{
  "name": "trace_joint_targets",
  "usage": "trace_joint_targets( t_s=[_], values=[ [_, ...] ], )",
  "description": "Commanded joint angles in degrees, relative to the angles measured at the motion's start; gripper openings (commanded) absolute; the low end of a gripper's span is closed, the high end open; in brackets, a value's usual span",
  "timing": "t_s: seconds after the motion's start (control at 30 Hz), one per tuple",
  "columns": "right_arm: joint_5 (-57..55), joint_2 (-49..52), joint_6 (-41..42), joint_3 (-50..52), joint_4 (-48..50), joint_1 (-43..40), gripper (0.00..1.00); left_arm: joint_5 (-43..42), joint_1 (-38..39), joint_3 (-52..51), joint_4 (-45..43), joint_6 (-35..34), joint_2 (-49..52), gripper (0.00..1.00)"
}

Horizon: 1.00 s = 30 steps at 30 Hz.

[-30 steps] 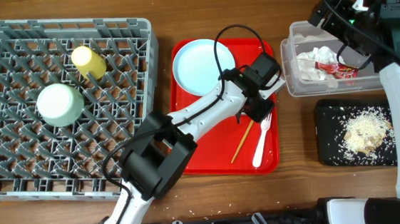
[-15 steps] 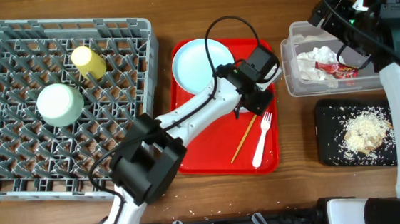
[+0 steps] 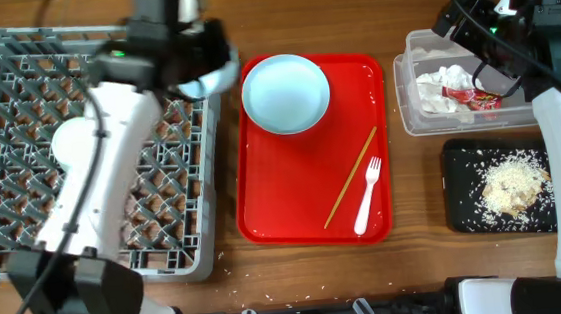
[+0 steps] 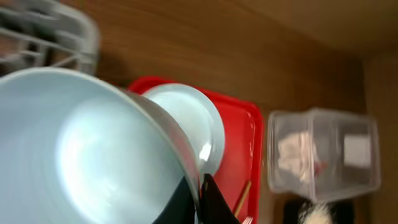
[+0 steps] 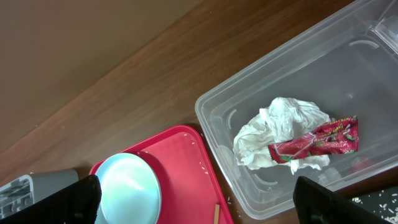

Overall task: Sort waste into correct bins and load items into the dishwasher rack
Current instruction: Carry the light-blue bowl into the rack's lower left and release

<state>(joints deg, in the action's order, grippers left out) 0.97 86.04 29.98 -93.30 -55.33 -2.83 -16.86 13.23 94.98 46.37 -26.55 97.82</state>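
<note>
My left gripper point(image 4: 199, 198) is shut on the rim of a pale mint-blue dish point(image 4: 81, 155), plate or saucer I cannot tell. It holds the dish over the top right corner of the grey dishwasher rack point(image 3: 25, 227). A second pale dish point(image 3: 286, 93), the chopstick point(image 3: 350, 177) and the white fork point(image 3: 367, 195) lie on the red tray point(image 3: 284, 197). The bowl point(image 3: 67, 146) sits in the rack, partly under my arm; the yellow cup is hidden. My right gripper point(image 5: 199, 205) is open and empty above the clear tub point(image 3: 423, 121).
The clear tub holds white tissue point(image 5: 280, 130) and a red wrapper point(image 5: 317, 142). The black tray point(image 3: 465, 213) in front of it holds the rice clump point(image 3: 511, 184). Bare wood runs between the red tray and both bins.
My left arm has swung from the red tray's right side, left and up, to the rack's top right corner, carrying one pale dish. The right arm has not moved.
</note>
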Motion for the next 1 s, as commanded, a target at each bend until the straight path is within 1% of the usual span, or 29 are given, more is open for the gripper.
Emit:
trace_joint_targets(
  t_s=[0.0, 0.13, 0.27, 0.3, 0.33, 0.4, 0.43, 0.53, 0.57, 0.67, 0.73, 0.8, 0.97],
  values=[
    [-0.96, 0.37, 0.04, -0.76, 0.02, 0.02, 1.0, -11.1, -12.44, -0.11, 0.24, -6.12, -0.7, 0.04],
    [-0.96, 0.37, 0.04, -0.76, 0.02, 0.02, 1.0, -15.17, -29.99, -0.11, 0.83, -7.39, -0.68, 0.04],
    [-0.96, 0.37, 0.07, -0.76, 0.02, 0.02, 1.0, -19.74, -43.52, -0.2, 1.38, -7.37, -0.07, 0.04],
    [-0.96, 0.37, 0.04, -0.76, 0.02, 0.02, 1.0, -21.55, -46.56, -0.22, 2.64, -7.37, 0.44, 0.04],
    [-0.96, 0.37, 0.07, -0.76, 0.02, 0.02, 1.0, -22.36, -50.12, -0.24, 5.84, -7.39, 1.38, 0.04],
    [-0.96, 0.37, 0.04, -0.76, 0.02, 0.02, 1.0, -22.36, -53.68, -0.26, 10.23, -7.48, 3.26, 0.04],
    [-0.96, 0.37, 0.02, -0.76, 0.02, 0.02, 1.0, -22.34, -54.75, -0.26, 11.69, -8.59, 4.02, 0.04],
    [-0.96, 0.37, 0.07, -0.76, 0.02, 0.02, 1.0, -22.95, -57.64, -0.26, 13.86, -8.85, 6.12, 0.04],
    [-0.96, 0.37, 0.04, -0.76, 0.02, 0.02, 1.0, -24.63, -58.18, -0.28, 14.38, -8.68, 6.62, 0.04],
    [-0.96, 0.37, 0.04, -0.76, 0.02, 0.02, 1.0, -36.59, -59.8, -1.42, 14.86, -5.2, 7.74, 0.04],
    [-0.96, 0.37, 0.07, -0.76, 0.02, 0.02, 1.0, -39.54, -60.63, -3.43, 13.7, -5.09, 7.74, 0.04],
    [-0.96, 0.37, 0.07, -0.76, 0.02, 0.02, 1.0, -44.37, -61.55, -6.84, 11.13, -2.38, 7.74, 0.04],
    [-0.96, 0.37, 0.02, -0.76, 0.02, 0.02, 1.0, -47.54, -65.77, -13.05, 9.14, -2.1, 7.74, 0.04]
  ],
)
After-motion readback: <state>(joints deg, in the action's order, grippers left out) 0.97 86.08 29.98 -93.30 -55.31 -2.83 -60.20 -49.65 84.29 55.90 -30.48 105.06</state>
